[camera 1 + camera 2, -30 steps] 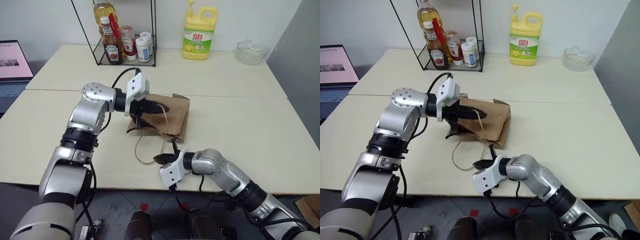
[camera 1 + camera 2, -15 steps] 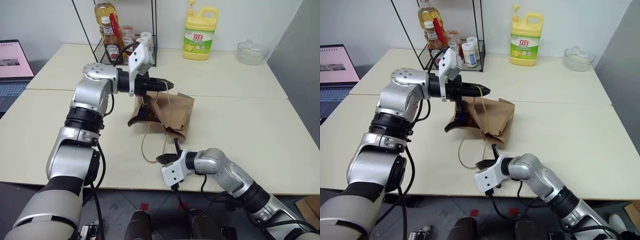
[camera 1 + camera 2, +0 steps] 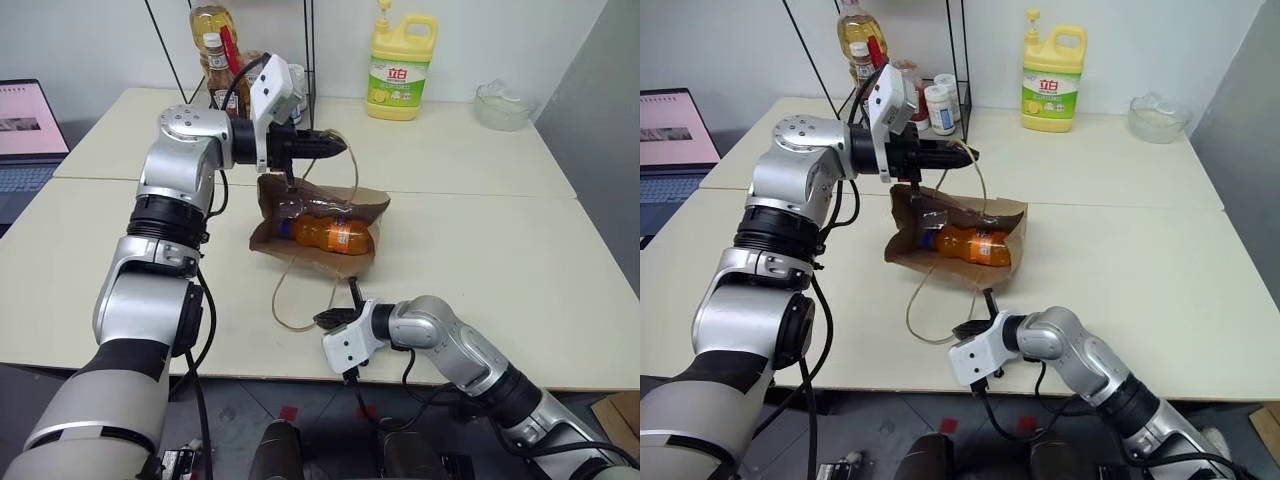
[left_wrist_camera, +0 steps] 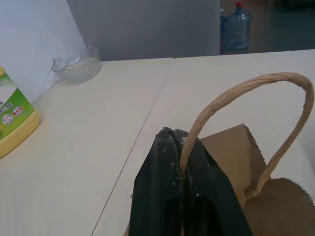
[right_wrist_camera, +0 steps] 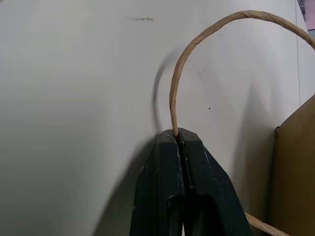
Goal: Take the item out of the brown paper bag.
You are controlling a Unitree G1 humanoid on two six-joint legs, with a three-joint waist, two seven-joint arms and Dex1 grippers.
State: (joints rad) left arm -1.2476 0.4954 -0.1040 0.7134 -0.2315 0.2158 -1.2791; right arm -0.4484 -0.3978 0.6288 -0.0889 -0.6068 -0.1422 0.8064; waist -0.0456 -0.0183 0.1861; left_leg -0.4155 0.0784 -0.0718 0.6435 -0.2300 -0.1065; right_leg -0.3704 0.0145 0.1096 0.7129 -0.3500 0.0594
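Note:
The brown paper bag (image 3: 283, 197) lies on its side mid-table with its mouth held open toward me. Inside it rests the item (image 3: 335, 236), a small bottle of orange drink lying flat. My left gripper (image 3: 335, 146) hangs above the bag, shut on the upper loop handle (image 4: 246, 88), which runs taut down to the bag's top wall. Close to the table's front edge, my right gripper (image 3: 330, 318) is shut on the lower loop handle (image 5: 197, 44), which lies on the tabletop in front of the bag.
A black wire rack (image 3: 245, 95) with sauce bottles stands at the back left. A yellow detergent jug (image 3: 398, 68) and a glass bowl (image 3: 502, 104) sit along the back edge. A laptop (image 3: 25, 125) is at the far left.
My left gripper has risen with the upper handle, lifting the bag's top wall so the mouth gapes and the orange bottle shows inside. The right gripper has stayed put.

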